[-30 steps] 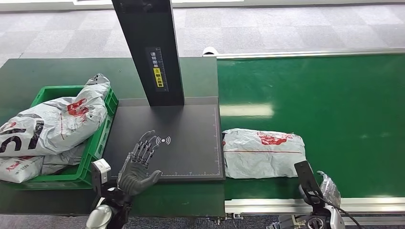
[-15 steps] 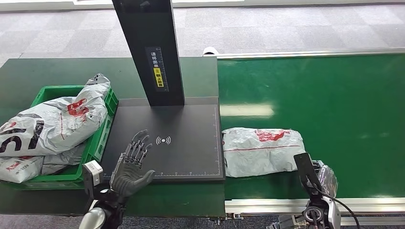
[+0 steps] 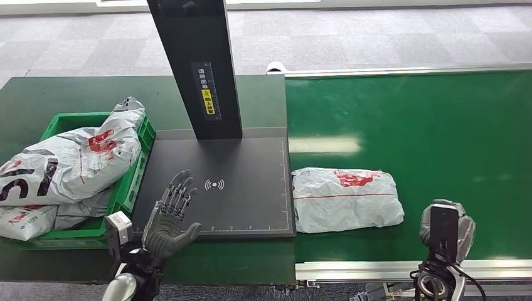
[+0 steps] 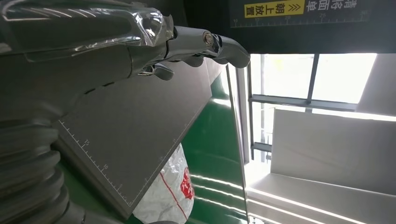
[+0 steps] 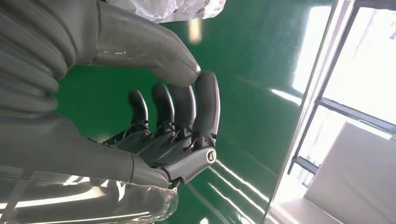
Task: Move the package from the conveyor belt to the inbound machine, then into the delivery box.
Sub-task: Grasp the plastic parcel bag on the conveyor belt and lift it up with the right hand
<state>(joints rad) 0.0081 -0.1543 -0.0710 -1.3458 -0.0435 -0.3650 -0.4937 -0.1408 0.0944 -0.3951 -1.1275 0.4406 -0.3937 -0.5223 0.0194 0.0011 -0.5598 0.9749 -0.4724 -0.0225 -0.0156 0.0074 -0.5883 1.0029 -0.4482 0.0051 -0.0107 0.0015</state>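
Package (image 3: 347, 199) is seen lying flat on the green conveyor belt (image 3: 439, 144), its left edge just beside the right edge of the inbound machine's dark scan plate (image 3: 244, 188). White plastic mailer, red print and a thin red line across it; crumpled. It is touched by neither hand. In the left wrist view a corner of the same package (image 4: 170, 196) is seen past the plate's ruled edge.

Left hand (image 3: 170, 216) is held above the near left part of the scan plate, palm up, fingers spread and extended toward the wireless symbol; nothing is held in it. In the left wrist view the fingers (image 4: 205, 44) are seen stretched out over the plate (image 4: 140, 140).

Right hand (image 3: 446, 227) is placed at the near edge of the belt, to the right of the package and apart from it. In the right wrist view the hand (image 5: 173, 126) is seen with fingers curled inward and thumb tip meeting a fingertip; nothing is enclosed, green belt showing behind.

Black upright column (image 3: 197, 69) with a yellow label rises from the back of the plate. Green delivery box (image 3: 128, 188) is set to the left of the plate, touching its side, with several white mailers (image 3: 69, 166) heaped in it and overflowing the rim.
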